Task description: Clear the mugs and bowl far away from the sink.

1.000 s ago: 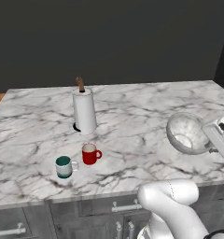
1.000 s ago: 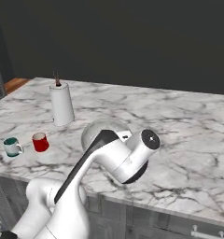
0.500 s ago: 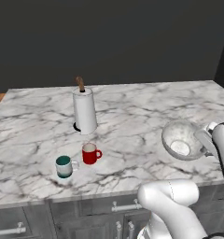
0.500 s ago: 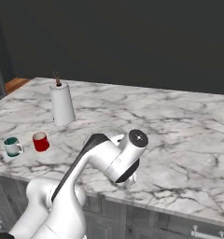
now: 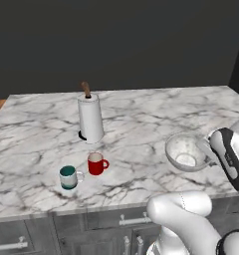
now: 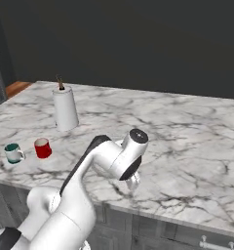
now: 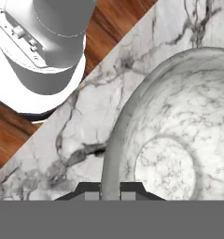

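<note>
Pinching the near rim of the bowl [image 7: 179, 140], the fingers [image 7: 110, 192] are sitting almost fully closed, one tip on each side of the thin wall, as the hand view is showing. In the left base view the bowl [image 5: 187, 152] is hanging just above the right part of the marble desk [image 5: 141, 119], near its front edge, with the white arm's dark wrist touching its right side. Whether the bowl is touching the desk surface or floating slightly over it is hard to tell.

The red mug [image 5: 96, 163] is standing upright well to the left of the bowl, near the front of the desk, and the grey mug with the teal inside [image 5: 68, 177] is standing just beside it, a little further left and closer to the front edge. Behind both mugs a white paper towel roll [image 5: 90, 118] on a dark-topped holder is standing upright. A stretch of marble is lying between the bowl and the red mug.

In the right base view the arm's wrist is covering the bowl, while the red mug [image 6: 42, 147], the grey mug [image 6: 13, 153] and the paper towel roll [image 6: 65, 108] are showing at the left end of the desk [image 6: 177, 127].
</note>
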